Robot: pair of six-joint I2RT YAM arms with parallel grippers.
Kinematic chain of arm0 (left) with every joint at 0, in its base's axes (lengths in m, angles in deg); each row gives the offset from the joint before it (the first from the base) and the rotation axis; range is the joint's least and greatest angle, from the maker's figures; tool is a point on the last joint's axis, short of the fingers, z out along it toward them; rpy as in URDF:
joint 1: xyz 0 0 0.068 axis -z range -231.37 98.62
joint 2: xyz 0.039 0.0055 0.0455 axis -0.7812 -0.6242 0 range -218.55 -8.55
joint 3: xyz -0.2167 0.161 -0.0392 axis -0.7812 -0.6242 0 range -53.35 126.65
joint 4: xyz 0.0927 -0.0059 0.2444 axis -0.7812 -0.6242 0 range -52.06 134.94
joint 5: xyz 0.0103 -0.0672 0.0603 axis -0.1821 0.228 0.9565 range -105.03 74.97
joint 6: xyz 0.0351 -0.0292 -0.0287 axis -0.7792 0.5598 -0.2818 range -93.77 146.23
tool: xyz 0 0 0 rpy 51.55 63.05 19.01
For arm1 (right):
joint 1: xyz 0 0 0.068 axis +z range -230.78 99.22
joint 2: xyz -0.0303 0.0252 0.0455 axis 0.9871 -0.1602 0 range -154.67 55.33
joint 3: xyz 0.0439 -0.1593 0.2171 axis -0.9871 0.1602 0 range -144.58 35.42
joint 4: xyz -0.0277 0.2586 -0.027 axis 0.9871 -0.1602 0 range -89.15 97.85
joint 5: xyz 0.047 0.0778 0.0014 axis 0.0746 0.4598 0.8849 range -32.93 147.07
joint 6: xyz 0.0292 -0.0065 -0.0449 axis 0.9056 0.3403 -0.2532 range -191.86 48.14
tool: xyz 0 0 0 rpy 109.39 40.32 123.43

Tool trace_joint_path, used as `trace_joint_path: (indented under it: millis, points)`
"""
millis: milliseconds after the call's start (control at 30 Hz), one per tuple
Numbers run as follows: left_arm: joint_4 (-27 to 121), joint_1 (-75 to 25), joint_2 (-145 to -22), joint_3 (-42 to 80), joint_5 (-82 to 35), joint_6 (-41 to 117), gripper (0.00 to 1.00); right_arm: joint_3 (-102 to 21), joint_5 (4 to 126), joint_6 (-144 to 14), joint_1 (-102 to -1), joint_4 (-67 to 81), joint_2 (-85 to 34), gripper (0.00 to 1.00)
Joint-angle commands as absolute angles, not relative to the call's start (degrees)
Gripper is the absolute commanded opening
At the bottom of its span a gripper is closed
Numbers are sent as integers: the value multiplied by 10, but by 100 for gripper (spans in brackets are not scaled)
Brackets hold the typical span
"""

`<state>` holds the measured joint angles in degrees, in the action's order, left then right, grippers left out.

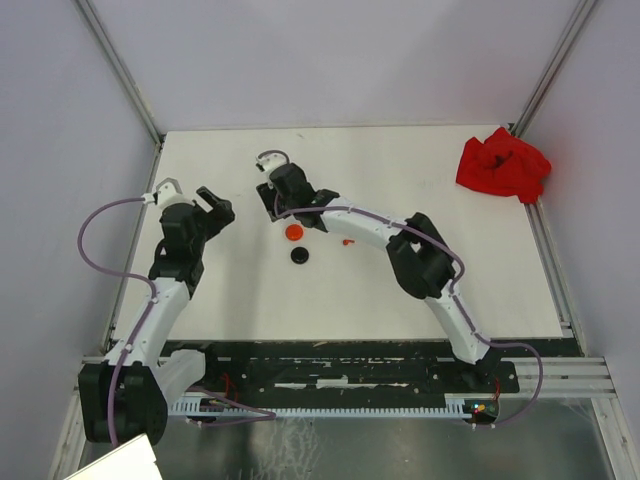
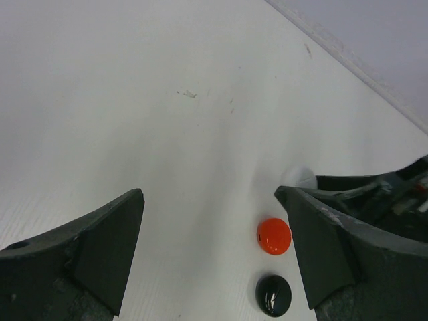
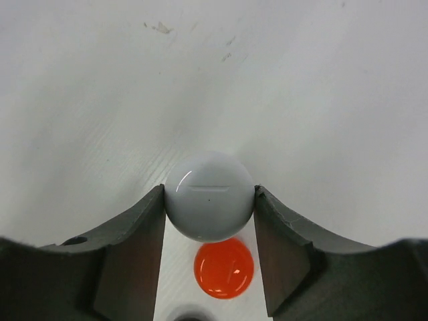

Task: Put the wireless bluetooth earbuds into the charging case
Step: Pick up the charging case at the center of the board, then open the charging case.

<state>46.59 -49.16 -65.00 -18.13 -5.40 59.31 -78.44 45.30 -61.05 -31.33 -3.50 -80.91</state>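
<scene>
My right gripper [image 3: 209,192] is shut on a white round charging case [image 3: 209,195], its lid closed, held low over the table. Just in front of it lie a red round case [image 3: 224,267] and a black one [image 3: 190,314]. In the top view the red case [image 1: 293,232] and the black case [image 1: 300,255] sit mid-table, with a tiny red earbud [image 1: 347,241] to their right, beside the right arm. My left gripper [image 2: 208,200] hangs open and empty to the left of the cases, facing them. The white case [image 2: 297,177] peeks out past its right finger.
A crumpled red cloth [image 1: 503,165] lies at the far right corner of the white table [image 1: 420,160]. Walls with metal rails enclose the left, back and right sides. The right arm [image 1: 370,225] stretches across the table's middle.
</scene>
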Motion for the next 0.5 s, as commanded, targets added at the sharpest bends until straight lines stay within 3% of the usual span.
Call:
trace_joint_path:
  millis: [0,233,467]
  points:
    - [510,-495,-670,-181,-104,610,93,-709,507,-632,-326,57,-683,1]
    - [584,-495,-727,-169,-255,613,91,-488,536,-703,-332,141,-542,1]
    - [675,-494,-801,-151,-431,659,86,-237,558,-752,-357,317,-385,1]
